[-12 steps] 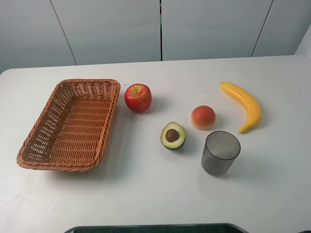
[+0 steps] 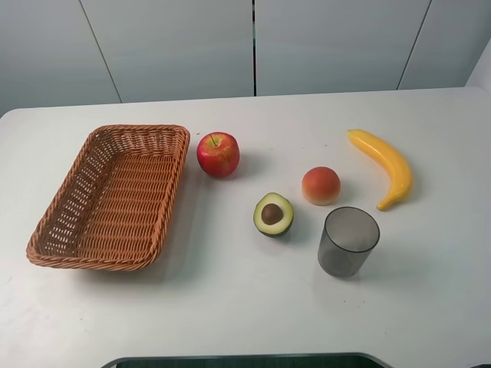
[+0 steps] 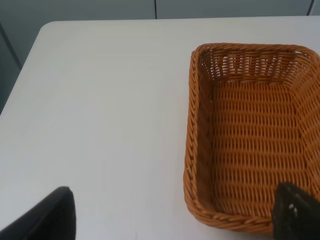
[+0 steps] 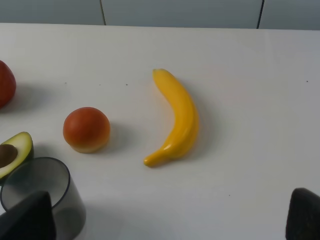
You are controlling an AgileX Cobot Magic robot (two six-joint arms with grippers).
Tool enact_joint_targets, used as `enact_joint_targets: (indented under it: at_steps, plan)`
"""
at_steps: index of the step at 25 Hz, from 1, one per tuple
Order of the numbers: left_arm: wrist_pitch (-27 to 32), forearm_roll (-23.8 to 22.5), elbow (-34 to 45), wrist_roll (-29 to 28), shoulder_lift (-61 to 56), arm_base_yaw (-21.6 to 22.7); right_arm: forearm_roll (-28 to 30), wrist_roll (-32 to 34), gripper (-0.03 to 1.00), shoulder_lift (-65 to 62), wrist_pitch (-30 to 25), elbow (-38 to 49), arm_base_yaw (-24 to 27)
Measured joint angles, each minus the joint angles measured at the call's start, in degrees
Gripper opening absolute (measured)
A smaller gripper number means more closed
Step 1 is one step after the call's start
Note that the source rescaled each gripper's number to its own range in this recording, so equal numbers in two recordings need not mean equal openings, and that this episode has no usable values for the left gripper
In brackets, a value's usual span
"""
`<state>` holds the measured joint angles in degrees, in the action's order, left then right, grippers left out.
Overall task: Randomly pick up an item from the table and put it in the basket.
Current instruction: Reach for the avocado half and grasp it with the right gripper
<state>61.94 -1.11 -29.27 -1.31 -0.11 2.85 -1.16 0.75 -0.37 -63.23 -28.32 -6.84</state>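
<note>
The halved avocado [image 2: 273, 214] lies cut side up on the white table [image 2: 230, 291], right of centre; its edge also shows in the right wrist view [image 4: 14, 151]. The empty brown wicker basket [image 2: 112, 195] stands at the left and fills much of the left wrist view [image 3: 250, 130]. My left gripper [image 3: 170, 220] is open and empty, its fingertips [image 3: 47, 216] wide apart above the basket's near corner. My right gripper [image 4: 165, 220] is open and empty, its fingertips [image 4: 305, 215] wide apart near the cup. Neither gripper shows in the exterior high view.
A red apple [image 2: 218, 154] sits just right of the basket. An orange-red peach [image 2: 321, 185] and a grey translucent cup [image 2: 348, 241] stand close to the avocado. A yellow banana [image 2: 386, 165] lies at the right.
</note>
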Motion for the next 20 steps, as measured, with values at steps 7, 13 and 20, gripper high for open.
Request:
enact_joint_targets:
  at_steps: [7,13,20]
  plan:
    - [0.0,0.0,0.0,0.0,0.0,0.0,0.0,0.0,1.00,0.0,0.0,0.0,0.0]
    - [0.0,0.0,0.0,0.0,0.0,0.0,0.0,0.0,1.00,0.0,0.0,0.0,0.0]
    - [0.0,0.0,0.0,0.0,0.0,0.0,0.0,0.0,1.00,0.0,0.0,0.0,0.0]
